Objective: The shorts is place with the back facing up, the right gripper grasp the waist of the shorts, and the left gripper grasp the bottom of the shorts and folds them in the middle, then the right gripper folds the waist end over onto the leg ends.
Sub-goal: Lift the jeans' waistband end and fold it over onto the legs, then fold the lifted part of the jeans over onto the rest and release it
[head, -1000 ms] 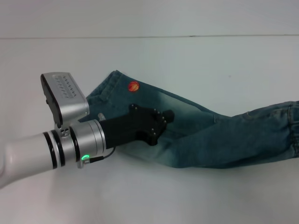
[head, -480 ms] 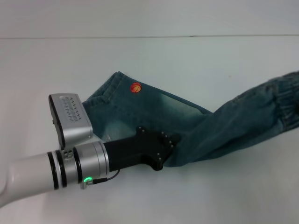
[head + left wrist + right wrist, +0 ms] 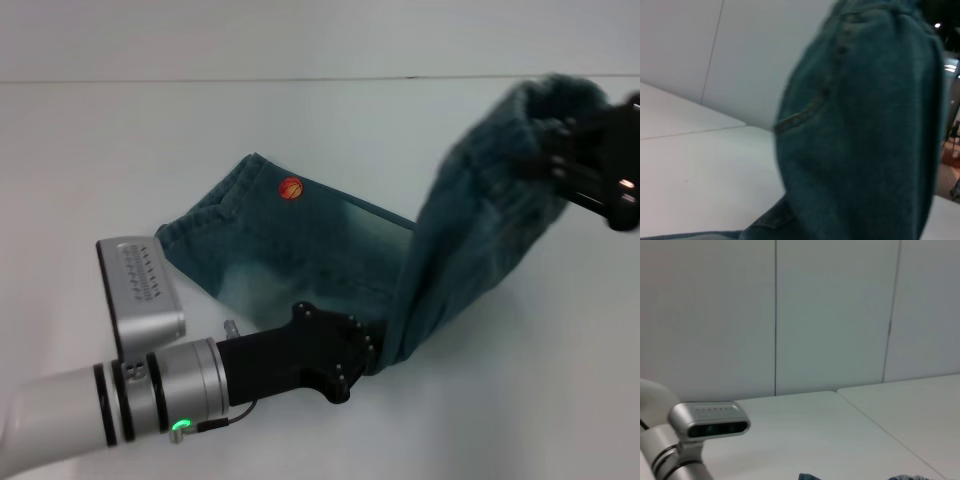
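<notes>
The shorts [image 3: 330,250] lie across the middle of the white tabletop [image 3: 120,160], one end flat with a small orange patch [image 3: 290,187] showing toward ten o'clock, the other end hoisted into the air toward two o'clock. The right gripper [image 3: 590,160] has its jaws clamped on that raised, bunched end, presumably so the cloth can be carried over the flat part as a fold. The left gripper [image 3: 372,345] is down at about six o'clock, at the near edge of the denim where the raised part bends up; I'd judge it is there to pin the crease so the garment does not slide. Its jaws are together. The left wrist view shows hanging denim, close up, with the tabletop and wall to its left.
</notes>
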Controlling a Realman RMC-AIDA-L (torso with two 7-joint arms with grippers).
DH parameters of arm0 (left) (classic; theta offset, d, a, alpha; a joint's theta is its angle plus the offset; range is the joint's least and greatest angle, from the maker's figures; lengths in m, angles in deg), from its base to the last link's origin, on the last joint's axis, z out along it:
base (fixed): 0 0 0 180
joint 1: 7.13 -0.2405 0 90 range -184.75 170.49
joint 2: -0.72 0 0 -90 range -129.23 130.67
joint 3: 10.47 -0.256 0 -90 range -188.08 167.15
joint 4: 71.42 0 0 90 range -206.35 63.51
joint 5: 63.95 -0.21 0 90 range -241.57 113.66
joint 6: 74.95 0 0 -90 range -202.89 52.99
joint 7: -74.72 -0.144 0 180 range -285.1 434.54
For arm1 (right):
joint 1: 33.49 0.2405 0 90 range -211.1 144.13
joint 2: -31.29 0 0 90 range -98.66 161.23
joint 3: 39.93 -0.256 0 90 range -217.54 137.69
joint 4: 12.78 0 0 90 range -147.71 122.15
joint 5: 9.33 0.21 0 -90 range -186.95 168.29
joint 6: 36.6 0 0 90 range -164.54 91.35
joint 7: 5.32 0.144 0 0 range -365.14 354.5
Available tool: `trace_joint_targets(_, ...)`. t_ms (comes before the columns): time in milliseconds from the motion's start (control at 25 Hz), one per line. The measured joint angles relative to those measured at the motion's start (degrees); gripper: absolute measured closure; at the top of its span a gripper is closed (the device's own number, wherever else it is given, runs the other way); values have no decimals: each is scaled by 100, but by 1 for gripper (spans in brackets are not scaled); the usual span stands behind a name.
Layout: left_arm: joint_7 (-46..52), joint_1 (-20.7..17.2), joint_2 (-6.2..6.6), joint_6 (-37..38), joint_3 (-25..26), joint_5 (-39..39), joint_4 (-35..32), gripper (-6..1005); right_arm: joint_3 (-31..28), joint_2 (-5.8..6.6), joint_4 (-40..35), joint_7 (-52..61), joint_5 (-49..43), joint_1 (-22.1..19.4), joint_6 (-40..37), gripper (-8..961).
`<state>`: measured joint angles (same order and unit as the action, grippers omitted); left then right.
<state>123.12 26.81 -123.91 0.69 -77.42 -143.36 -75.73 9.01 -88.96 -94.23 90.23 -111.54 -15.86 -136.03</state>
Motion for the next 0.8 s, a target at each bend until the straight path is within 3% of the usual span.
trace_joint_targets(200, -171, -160, -1, 246, 192, 6, 34, 997, 806, 13, 64, 236, -183, 354, 707, 847)
trace_joint_targets(480, -515, -684, 18, 268, 1228, 23, -220, 996, 1871, 21, 394, 574, -605, 941, 1609, 851)
trace_joint_targets(520, -527, -1054, 32, 275, 1828, 23, -623, 996, 1977, 21, 464, 619, -667, 1029, 1711, 851)
trace_joint_targets(600, -524, -1359, 40, 334, 2392, 24, -965, 996, 2220, 21, 698, 734, -837, 1264, 1974, 851)
trace_joint_targets(800, -500, -1858, 61, 628, 3213, 17, -1510, 996, 2591, 19, 1284, 794, -1048, 1764, 2543, 852)
